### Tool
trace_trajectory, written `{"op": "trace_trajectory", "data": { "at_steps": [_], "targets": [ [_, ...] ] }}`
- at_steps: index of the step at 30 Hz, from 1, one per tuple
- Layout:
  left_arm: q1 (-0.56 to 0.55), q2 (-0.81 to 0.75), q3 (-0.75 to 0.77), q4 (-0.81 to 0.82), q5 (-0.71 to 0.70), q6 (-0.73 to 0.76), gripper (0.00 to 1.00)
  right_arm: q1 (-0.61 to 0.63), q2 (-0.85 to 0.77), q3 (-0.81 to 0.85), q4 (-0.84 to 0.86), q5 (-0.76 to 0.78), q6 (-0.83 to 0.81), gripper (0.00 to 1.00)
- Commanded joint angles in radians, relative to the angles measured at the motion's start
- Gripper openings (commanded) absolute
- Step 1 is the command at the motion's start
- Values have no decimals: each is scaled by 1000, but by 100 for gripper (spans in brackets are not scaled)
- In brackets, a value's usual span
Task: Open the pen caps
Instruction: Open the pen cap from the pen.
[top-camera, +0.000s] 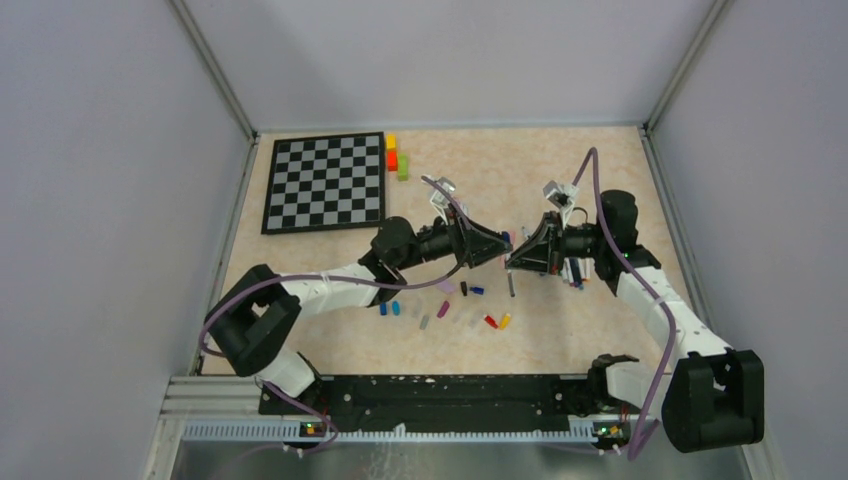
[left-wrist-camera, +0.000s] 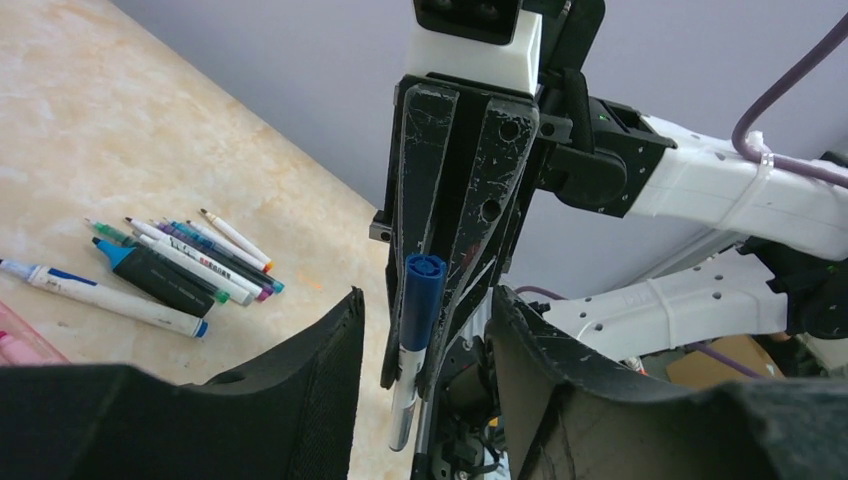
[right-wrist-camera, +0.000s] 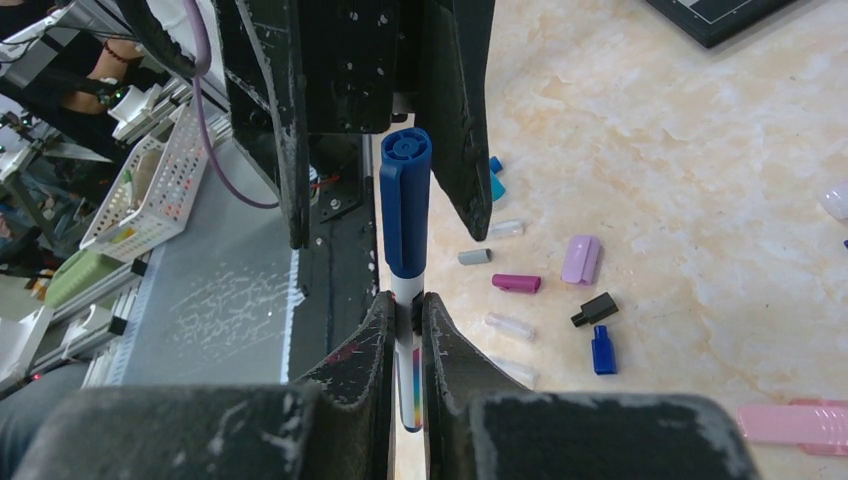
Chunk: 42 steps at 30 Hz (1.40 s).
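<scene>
Right wrist cam gives us the best look: the right gripper (right-wrist-camera: 405, 305) has its jaws pinched together on the white barrel of a thin marker (left-wrist-camera: 403, 400). The marker lies crosswise in the fingertips, with a stubby blue plastic cap (right-wrist-camera: 405, 210) on one end. The left gripper (left-wrist-camera: 428, 300) faces it head-on, jaws apart, one finger either side of that cap. Whether a pad actually touches it, we can't tell. Both tools hang above the beige marbled tabletop (right-wrist-camera: 700, 150). Down there, off to one side of the right gripper, we count a grey cap (right-wrist-camera: 474, 256), a magenta cap (right-wrist-camera: 516, 283), a lilac cap (right-wrist-camera: 581, 259), a black cap (right-wrist-camera: 595, 309) and a loose blue cap (right-wrist-camera: 601, 350). On the left wrist cam, a bunch of other thin pens (left-wrist-camera: 180, 265) lies on the table beyond the left fingers, off to the side.
</scene>
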Motion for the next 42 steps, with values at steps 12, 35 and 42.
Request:
{"op": "trace_trajectory", "data": {
  "at_steps": [12,35,42],
  "targets": [
    [-7,49,38,177,56,-58,0,6,-1,-21,47,9,4,27],
    [235,-149,180,149,-537,129,0,94,46,-66,148,7,142,0],
    [263,-195,169,109,-362,100,0,81,29,-27,2,203,7,0]
  ]
}}
